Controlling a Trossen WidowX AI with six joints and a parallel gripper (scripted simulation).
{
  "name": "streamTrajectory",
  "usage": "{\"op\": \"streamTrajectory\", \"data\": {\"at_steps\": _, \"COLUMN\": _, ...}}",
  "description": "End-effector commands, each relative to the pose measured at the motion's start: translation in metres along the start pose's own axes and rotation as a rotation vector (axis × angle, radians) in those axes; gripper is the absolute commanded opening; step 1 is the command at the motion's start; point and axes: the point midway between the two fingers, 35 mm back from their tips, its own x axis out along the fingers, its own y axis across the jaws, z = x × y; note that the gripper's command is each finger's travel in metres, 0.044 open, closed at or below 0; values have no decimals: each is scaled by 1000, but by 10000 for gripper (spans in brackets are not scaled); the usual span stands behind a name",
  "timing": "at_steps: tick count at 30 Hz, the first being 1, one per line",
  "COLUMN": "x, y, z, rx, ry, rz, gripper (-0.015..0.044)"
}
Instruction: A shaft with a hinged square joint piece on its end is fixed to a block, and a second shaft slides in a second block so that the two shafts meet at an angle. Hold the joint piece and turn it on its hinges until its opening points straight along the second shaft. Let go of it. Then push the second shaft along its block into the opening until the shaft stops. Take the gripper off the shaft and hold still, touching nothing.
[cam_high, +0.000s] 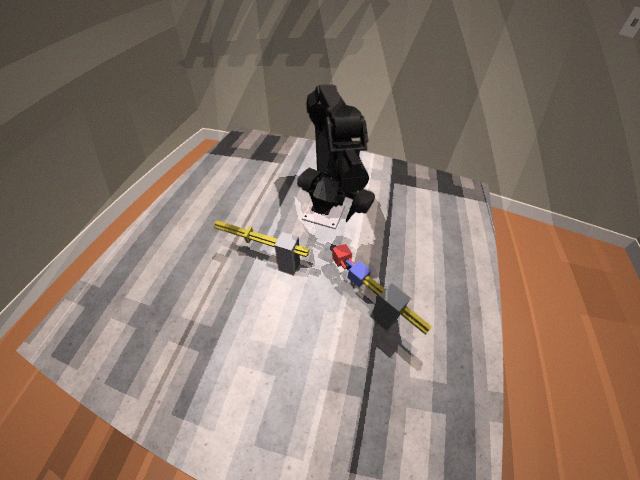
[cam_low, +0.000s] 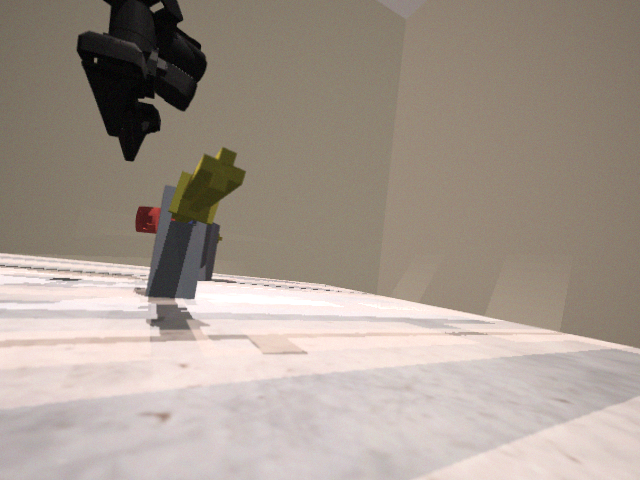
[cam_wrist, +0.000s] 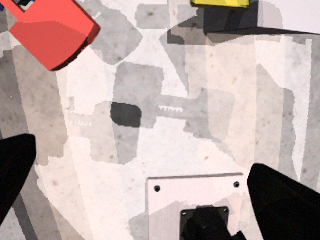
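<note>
The red joint piece (cam_high: 341, 255) (cam_low: 147, 219) (cam_wrist: 55, 35) hangs by a blue hinge part (cam_high: 358, 273) on the fixed yellow shaft (cam_high: 373, 285), which runs through the right block (cam_high: 391, 306). In the top view its free end points up and left, not in line with the second shaft. The second yellow shaft (cam_high: 263, 238) (cam_low: 209, 186) (cam_wrist: 220, 3), with a collar, runs through the left block (cam_high: 287, 254) (cam_low: 173, 258). A gap separates its inner end from the red piece. My gripper (cam_high: 317, 206) (cam_low: 130, 155) (cam_wrist: 145, 160) is open and empty, near the arm's base, touching neither shaft nor joint.
The arm's white base plate (cam_high: 319, 221) (cam_wrist: 165, 200) lies behind the joint and shows between my fingers in the wrist view. The striped table top (cam_high: 289, 330) has orange floor (cam_high: 568, 330) at its sides.
</note>
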Motion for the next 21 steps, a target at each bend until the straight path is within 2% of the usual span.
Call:
{"op": "streamTrajectory", "data": {"at_steps": 1, "x": 0, "y": -2, "z": -3, "rx": 102, "ry": 7, "rz": 3, "gripper": 440}}
{"op": "streamTrajectory", "data": {"at_steps": 21, "x": 5, "y": -2, "z": -3, "rx": 712, "ry": 35, "rz": -11, "gripper": 440}}
